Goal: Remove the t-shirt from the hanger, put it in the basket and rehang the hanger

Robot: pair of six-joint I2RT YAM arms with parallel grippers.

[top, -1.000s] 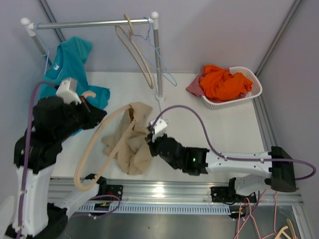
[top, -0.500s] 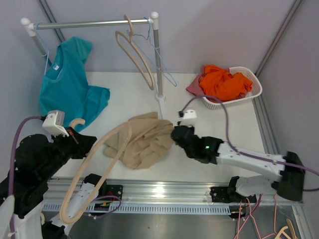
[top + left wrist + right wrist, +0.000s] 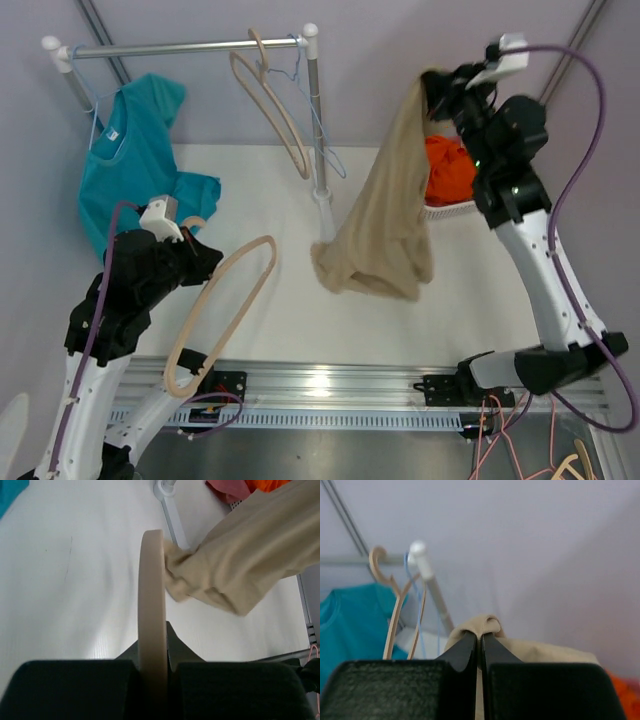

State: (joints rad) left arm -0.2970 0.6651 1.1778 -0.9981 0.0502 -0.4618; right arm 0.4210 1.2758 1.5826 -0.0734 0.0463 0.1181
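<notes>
Jaws on limp beige t-shirt (image 3: pixel 385 220), curved hanger (image 3: pixel 151 605)

I see plain beige tee (image 3: pixel 380 225) ctr-right, hanger (image 3: pixel 222 312) same beige lower left, teal shirt (image 3: pixel 130 165) upper left, orange cloth (image 3: pixel 447 172) in white basket (image 3: pixel 450 210) at right.

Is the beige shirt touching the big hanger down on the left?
Apart. Top view shows table between shirt and hanger.
</notes>
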